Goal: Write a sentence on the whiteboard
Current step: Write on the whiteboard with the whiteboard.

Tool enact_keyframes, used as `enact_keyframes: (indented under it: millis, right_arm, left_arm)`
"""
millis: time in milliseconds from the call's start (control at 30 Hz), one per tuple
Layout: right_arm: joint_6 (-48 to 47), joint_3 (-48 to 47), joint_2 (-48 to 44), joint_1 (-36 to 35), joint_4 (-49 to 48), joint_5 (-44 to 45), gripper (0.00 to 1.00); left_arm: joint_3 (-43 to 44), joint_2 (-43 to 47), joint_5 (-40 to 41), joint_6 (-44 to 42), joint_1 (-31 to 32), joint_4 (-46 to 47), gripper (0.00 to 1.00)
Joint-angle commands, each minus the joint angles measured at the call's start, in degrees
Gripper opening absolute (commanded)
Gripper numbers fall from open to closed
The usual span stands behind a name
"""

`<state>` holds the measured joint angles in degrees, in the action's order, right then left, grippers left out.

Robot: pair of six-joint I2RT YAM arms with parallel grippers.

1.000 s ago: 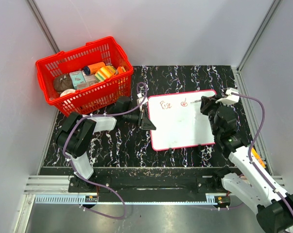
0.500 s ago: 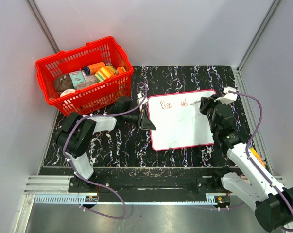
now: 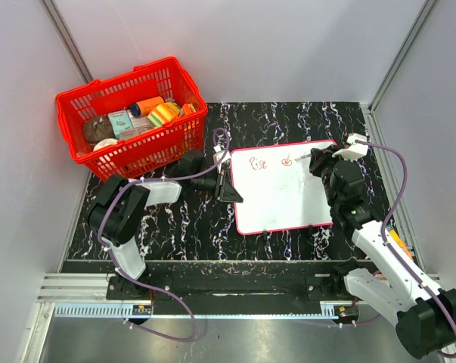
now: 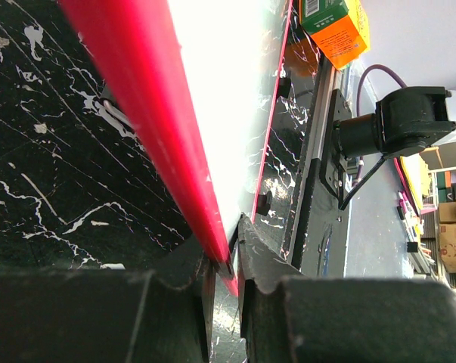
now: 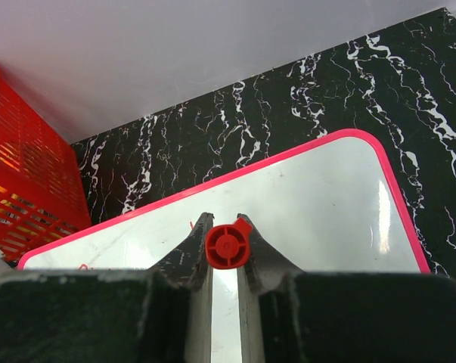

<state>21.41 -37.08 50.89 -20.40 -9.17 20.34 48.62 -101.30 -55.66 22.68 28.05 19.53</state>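
Black white-veined tabletop (image 3: 288, 121) under the whiteboard (image 3: 288, 197), pale walls (image 3: 250, 45) around.

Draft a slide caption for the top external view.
Left gripper clamps the whiteboard by its edge; right gripper holds a red marker over the board, right of the red writing.

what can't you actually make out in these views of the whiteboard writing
- Red sentence, top view: too small to read surely.
- Red marker tip, right wrist view: hidden behind the marker's own rear end; contact with the whiteboard unclear.
- Whiteboard face, left wrist view: seen edge-on and washed out by glare.
- Red basket lower contents, top view: covered by items on top.
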Motion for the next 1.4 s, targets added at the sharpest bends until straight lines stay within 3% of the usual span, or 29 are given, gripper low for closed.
enact_keyframes:
  millis: [0, 633, 1367]
  right_arm:
    - [0.3, -1.86, 0.52, 0.45, -3.31, 1.11, 0.0]
    - [0.92, 0.43, -1.67, 0.45, 0.81, -2.32, 0.0]
    - [-0.23, -1.68, 0.26, 0.54, -0.41, 4.01, 0.0]
  left_arm:
    - [0.16, -0.04, 4.33, -5.89, 2.01, -2.21, 0.0]
    - [0.07, 0.05, 4.51, -5.98, 2.09, -2.39, 0.0]
    - [0.16, 0.05, 4.51, -5.98, 2.18, -2.48, 0.0]
